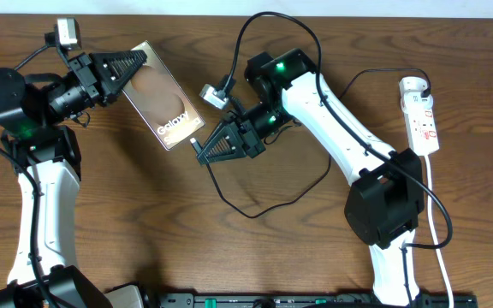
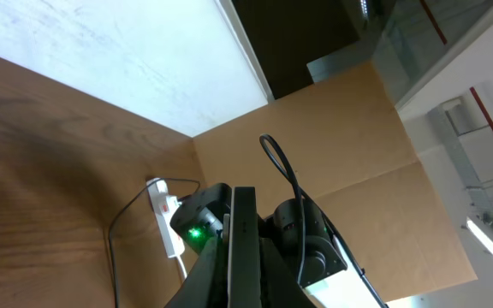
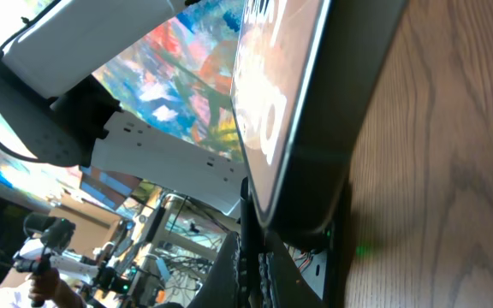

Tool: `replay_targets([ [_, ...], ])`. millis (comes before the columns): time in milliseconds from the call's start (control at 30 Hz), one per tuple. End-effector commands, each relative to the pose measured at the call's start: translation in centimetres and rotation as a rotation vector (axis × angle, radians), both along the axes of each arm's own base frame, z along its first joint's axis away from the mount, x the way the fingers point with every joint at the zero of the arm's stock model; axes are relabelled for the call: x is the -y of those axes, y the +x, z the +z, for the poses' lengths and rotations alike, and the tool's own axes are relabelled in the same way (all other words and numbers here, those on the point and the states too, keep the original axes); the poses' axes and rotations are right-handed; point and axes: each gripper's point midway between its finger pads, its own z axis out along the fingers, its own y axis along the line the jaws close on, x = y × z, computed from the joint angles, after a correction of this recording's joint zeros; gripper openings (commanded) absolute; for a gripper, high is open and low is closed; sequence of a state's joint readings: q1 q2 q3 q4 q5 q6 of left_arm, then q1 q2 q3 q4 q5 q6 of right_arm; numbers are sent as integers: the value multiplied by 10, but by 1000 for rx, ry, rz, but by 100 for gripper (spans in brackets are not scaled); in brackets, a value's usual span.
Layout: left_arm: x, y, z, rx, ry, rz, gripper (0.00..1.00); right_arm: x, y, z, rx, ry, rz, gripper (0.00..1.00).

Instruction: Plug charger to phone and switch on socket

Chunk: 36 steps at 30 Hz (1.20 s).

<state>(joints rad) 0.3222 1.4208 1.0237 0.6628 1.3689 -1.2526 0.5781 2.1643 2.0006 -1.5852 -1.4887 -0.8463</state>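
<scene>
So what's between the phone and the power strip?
The right arm spans that stretch, the right gripper at the phone's corner; the overhead view shows it.

One phone (image 1: 163, 100), one charger (image 1: 255, 216) and one socket (image 1: 421, 115) are counted on or above the single desk (image 1: 187, 257). Two arms are seen, the left arm (image 1: 39, 205) and the right arm (image 1: 341, 128), and two claws are carried by them, the left claw (image 1: 140, 58) and the right claw (image 1: 202, 154).
</scene>
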Motion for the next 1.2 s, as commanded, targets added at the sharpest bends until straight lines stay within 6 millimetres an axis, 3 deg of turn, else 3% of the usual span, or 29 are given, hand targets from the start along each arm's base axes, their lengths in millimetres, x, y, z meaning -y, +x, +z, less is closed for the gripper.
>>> replay_targets([
  [0,-1,1,4,10,2,11,7,-3,-4,6,-25,27,4,1],
  [1167,1,0,-5,-37,-1,-7,8,-5,-7,5,-21,19,14,2],
])
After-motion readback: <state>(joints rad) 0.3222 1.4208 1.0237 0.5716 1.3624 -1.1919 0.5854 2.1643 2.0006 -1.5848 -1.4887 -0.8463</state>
